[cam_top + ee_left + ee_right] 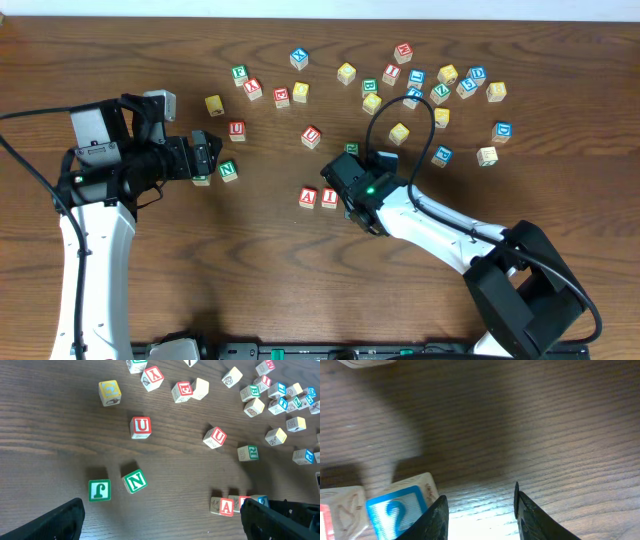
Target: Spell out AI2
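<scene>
The red "A" cube point(308, 197) and the red "I" cube point(329, 197) stand side by side in the middle of the table. In the left wrist view the "A" cube point(226, 506) leads the row, then the "I" cube point(243, 502), then a blue corner of the "2" cube point(260, 501). My right gripper point(347, 196) hovers at the row's right end and hides the "2" from above. In the right wrist view the "2" cube point(395, 512) sits just outside the left finger point(436, 520). My right gripper point(480, 505) is partly open over bare wood. My left gripper point(205, 158) point(165, 530) is wide open and holds nothing.
Many lettered cubes are scattered at the back right point(440, 85). Nearer the left arm lie two red "U" cubes point(236, 129) point(311, 136), a green "N" cube point(228, 171), a green cube point(99, 490) by the left fingers, and a yellow one point(213, 104).
</scene>
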{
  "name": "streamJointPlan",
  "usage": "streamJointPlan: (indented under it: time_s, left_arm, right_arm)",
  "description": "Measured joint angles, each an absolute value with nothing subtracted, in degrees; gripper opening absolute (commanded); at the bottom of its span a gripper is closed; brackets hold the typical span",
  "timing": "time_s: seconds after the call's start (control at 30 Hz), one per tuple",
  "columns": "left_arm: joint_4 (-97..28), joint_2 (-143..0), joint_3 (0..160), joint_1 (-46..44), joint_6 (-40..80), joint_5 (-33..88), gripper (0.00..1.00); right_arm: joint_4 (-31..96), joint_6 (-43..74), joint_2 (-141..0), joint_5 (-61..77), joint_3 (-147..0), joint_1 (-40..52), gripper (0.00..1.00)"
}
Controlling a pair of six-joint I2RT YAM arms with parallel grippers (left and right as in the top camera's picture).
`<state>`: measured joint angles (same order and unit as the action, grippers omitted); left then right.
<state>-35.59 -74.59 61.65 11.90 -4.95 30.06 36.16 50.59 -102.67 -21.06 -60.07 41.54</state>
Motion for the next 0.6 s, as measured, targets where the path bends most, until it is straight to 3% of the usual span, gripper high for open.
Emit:
streamJointPlan:
  time_s: [0.6]
  left_arm:
    - [-35.6, -74.6, 61.6, 11.9, -5.0, 30.1, 0.98]
  right_arm:
    - [31.2, 48.5, -102.7, -22.2, -58.8, 41.5, 0.38]
